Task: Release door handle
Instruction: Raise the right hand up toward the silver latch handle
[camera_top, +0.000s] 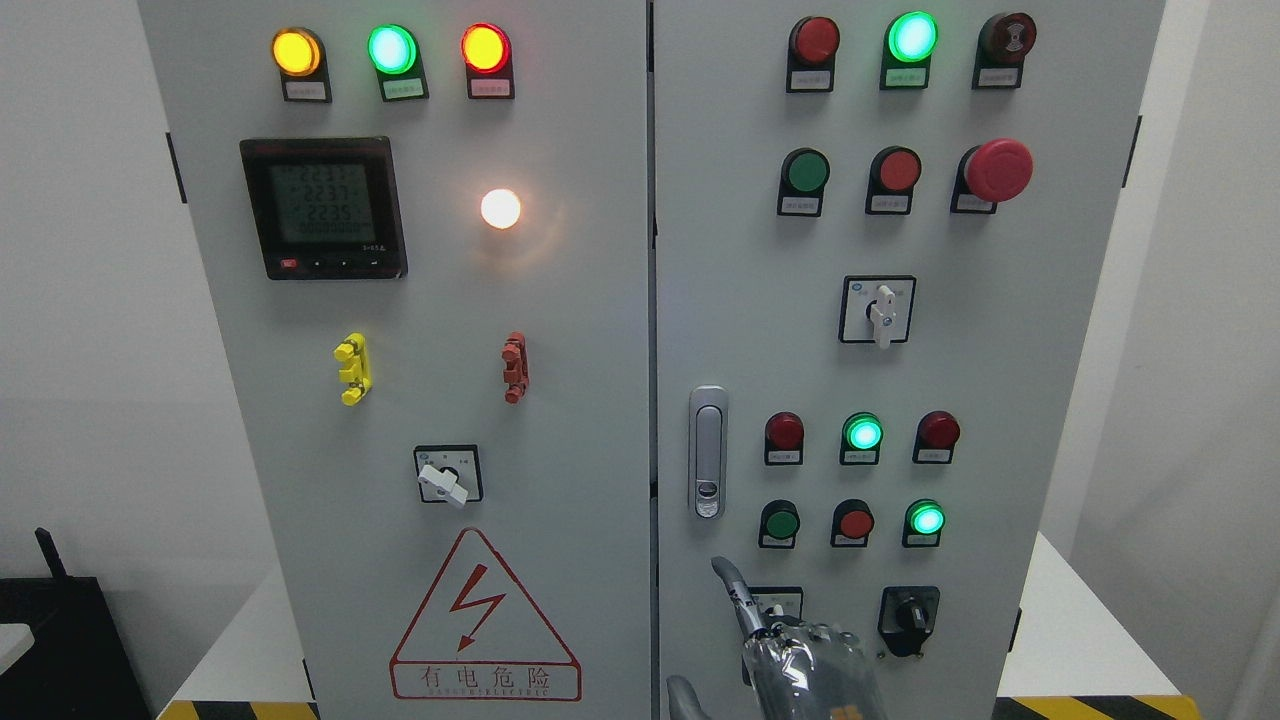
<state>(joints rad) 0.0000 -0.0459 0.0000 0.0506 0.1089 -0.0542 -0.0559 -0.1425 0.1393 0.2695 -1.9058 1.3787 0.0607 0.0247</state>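
Straight ahead, a pale grey metal cabinet (560, 330) with two flat doors fills the view, standing on a white worktop (1075, 620) edged with yellow-and-black hazard tape (1090, 706); plain white walls (80, 300) lie to either side, and a black box (55, 640) sits low at the left. Left door: three round lamps along the top, amber (296, 52), green (391, 48) and red-orange (485, 47), each over a small label plate; below them a square black meter (324, 208) with a lit grey-green screen, a glowing white lamp (500, 208), a yellow plastic clip (353, 369), a red plastic clip (515, 367), a white rotary switch (447, 480) and a red-outlined triangular warning sticker (484, 620) with a lightning bolt. Right door: rows of round red and green buttons, some lit, a big red mushroom stop button (996, 170), a white selector switch (880, 312) and a black knob (908, 615). The door handle (708, 452) is a slim, upright, brushed-metal recessed latch near the right door's left edge, lying flush. Right hand (790, 640), grey metal with a clear glossy shell, comes up at the bottom edge just below the handle, apart from it; one finger (733, 585) points up toward it, the rest loose, grasping nothing. Left hand is out of view.
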